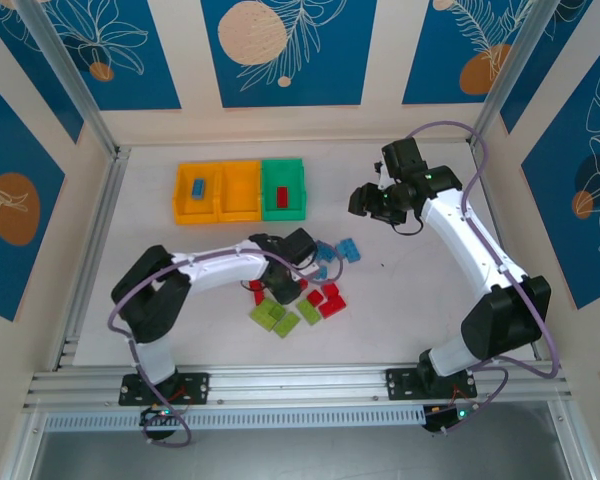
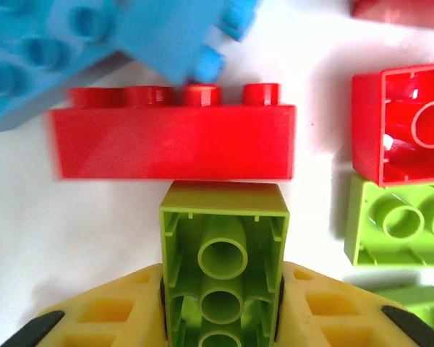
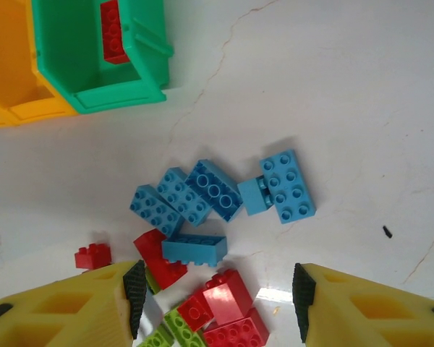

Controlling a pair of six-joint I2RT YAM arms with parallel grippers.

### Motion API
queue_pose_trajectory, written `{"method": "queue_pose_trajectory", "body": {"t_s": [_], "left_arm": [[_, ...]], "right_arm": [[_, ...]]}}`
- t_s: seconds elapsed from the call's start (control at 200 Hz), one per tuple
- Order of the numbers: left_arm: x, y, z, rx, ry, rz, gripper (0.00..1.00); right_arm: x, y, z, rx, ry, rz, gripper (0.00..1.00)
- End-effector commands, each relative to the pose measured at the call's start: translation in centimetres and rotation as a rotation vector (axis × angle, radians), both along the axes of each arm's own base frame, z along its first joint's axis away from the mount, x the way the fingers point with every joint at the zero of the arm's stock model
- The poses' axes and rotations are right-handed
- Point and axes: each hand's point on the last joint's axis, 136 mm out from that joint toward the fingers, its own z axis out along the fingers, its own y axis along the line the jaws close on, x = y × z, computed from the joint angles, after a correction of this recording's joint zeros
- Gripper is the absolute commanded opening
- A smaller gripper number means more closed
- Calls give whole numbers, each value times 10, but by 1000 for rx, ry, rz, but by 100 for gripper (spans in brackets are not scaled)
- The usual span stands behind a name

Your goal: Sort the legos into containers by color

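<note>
Three containers in a row toward the far left of the table (image 1: 410, 300), viewed from overhead: left orange-yellow bin (image 1: 179, 195) holding one blue brick (image 1: 198, 187), middle orange-yellow bin (image 1: 240, 190), then green bin (image 1: 301, 190) holding one red brick (image 1: 282, 190). Loose legos (image 1: 330, 303) scattered near the table's middle, blue toward the back, red and lime nearer the arms. Left gripper (image 1: 277, 285) down over the left part of that pile; right gripper (image 1: 365, 200) raised, right of the green bin and well apart from the pile. From the left wrist: left gripper pinching a lime green brick (image 2: 223, 217), hollow underside facing the camera, yellow fingers (image 2: 108, 318) against its two sides. Just beyond that brick's far end, a long red brick (image 2: 173, 141) lying on its side, touching or nearly so, cannot tell which. Past that, a big blue piece (image 2: 72, 43), blurred; off to the right, an upturned red piece (image 2: 405, 123) with a lime piece (image 2: 398, 224) just beside it. From the right wrist: right gripper spread wide, nothing between its fingertips (image 3: 65, 303), hanging above bare table, clear of the pile. In view, a cluster of blue bricks (image 3: 217, 191), red bricks (image 3: 228, 311) nearer the camera, green bin at upper left with the red brick inside, an orange-yellow bin touching its left side.
</note>
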Motion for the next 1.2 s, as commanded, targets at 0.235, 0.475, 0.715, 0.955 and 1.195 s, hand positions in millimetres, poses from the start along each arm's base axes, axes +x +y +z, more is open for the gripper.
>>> {"method": "queue_pose_trajectory", "body": {"t_s": [0.235, 0.475, 0.715, 0.955, 1.195], "left_arm": [[103, 63, 112, -353, -180, 463, 31], [217, 132, 111, -308, -238, 855, 31], [275, 149, 94, -291, -229, 975, 34], [288, 150, 107, -312, -243, 956, 50], [259, 130, 174, -499, -260, 872, 45]], "right_arm": [[-3, 11, 27, 119, -36, -24, 59], [-2, 13, 17, 130, -4, -43, 59], [-9, 11, 9, 127, 22, -67, 59], [-12, 14, 6, 134, 37, -60, 59], [-12, 11, -13, 100, 71, -74, 59]]}}
